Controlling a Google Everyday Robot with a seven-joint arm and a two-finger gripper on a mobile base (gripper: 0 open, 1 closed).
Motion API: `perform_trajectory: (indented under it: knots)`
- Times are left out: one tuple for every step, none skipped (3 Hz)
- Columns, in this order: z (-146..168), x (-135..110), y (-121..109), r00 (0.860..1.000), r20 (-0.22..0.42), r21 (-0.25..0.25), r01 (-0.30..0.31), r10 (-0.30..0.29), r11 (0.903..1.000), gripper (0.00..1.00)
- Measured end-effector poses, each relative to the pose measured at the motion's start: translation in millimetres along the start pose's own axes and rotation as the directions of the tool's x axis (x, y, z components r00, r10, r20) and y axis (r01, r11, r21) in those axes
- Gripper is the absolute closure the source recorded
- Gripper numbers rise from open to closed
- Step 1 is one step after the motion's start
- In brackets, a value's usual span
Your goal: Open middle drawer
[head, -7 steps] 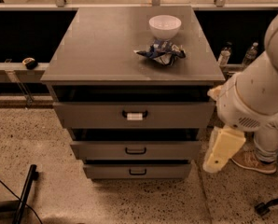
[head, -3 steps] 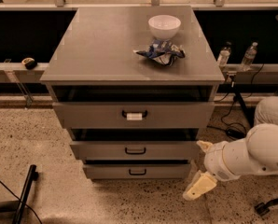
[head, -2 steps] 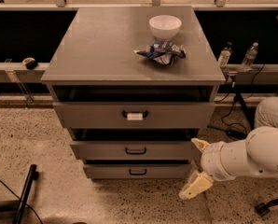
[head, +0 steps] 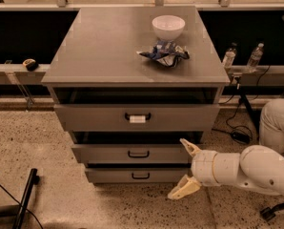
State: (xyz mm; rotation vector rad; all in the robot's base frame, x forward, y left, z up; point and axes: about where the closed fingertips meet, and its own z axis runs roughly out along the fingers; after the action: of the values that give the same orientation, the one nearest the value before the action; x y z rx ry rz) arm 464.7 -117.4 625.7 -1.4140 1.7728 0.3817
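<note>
The floor is pale speckled stone, and on it stands one grey table [head: 108,56] with three drawers in its front, one under the other. Behind it runs a low ledge before dark glass.

The gripper [head: 177,169] is low at the right, at the end of a thick white arm [head: 256,168] that comes in from the right edge. Its two jaws are open wide and hold nothing: one points up and to the left, the other down and to the left, toward the floor.

The middle drawer [head: 108,154] is just to the left of the upper jaw. The tip of this jaw is at the right end of the drawer front; if it touches the front, I cannot tell. The black bar handle [head: 138,154] of this drawer is well to the left of the jaws and nothing is on it. Above the jaws is the top drawer [head: 94,118], whose handle has a white tag. Between the jaws and to their left is the bottom drawer [head: 108,175], with one plain handle.

High above the jaws, on the table top, are one white bowl [head: 168,26] and one crumpled blue and white bag [head: 165,54], just beside each other. Above and to the right of the jaws, two bottles [head: 229,56] stand on the ledge.
</note>
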Motion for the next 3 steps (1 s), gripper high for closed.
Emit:
perform_trajectory:
  knots:
    - [0,0,0,1.0,0.0,-0.001,0.0,0.0,1.0,0.0]
    - [23,9,-4,1.0,0.016,-0.053,0.001,-0.001,0.9986,0.0]
    - [66,46,-26,1.0,-0.025,-0.095,-0.004,0.002,0.9955,0.0]
